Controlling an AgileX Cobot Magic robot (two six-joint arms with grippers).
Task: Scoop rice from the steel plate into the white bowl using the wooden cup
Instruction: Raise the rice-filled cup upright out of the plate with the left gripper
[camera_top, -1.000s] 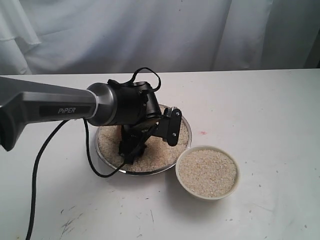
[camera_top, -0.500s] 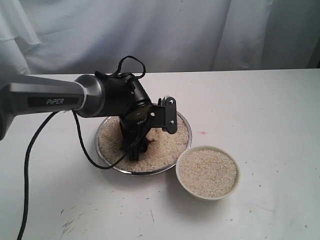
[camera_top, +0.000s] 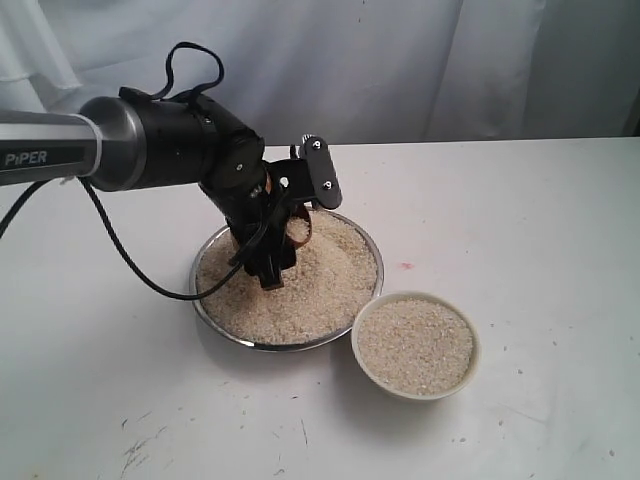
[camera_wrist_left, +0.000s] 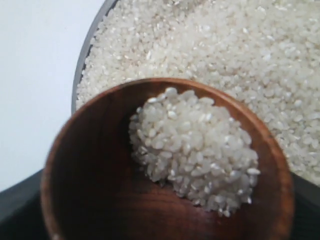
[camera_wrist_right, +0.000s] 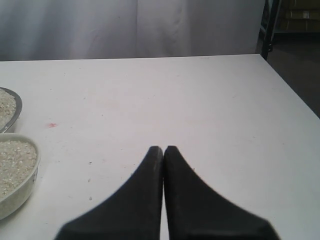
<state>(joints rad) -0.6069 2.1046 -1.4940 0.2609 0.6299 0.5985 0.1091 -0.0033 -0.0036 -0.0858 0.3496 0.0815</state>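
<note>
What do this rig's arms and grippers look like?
Left arm: silver-grey tube marked PIPER, black wrist housing, black cable looping over and under. Left gripper: black fingers with silver screws. Right gripper: two matte black tapered fingers.

From the outside camera I get only a sliver of the cup. The left gripper and its wrist cover the rest of it, along with the back, left-of-centre part of the plate. I cannot make out where the fingers meet the wood. That arm runs off the left edge.

On the left wrist camera the frame cuts the cup's rim, and the dark corners beside it are too blurred to name. The rice runs out of frame.

On the right wrist camera the plate and bowl are both cut by the edge. The right gripper is blurred, its base out of frame.
</note>
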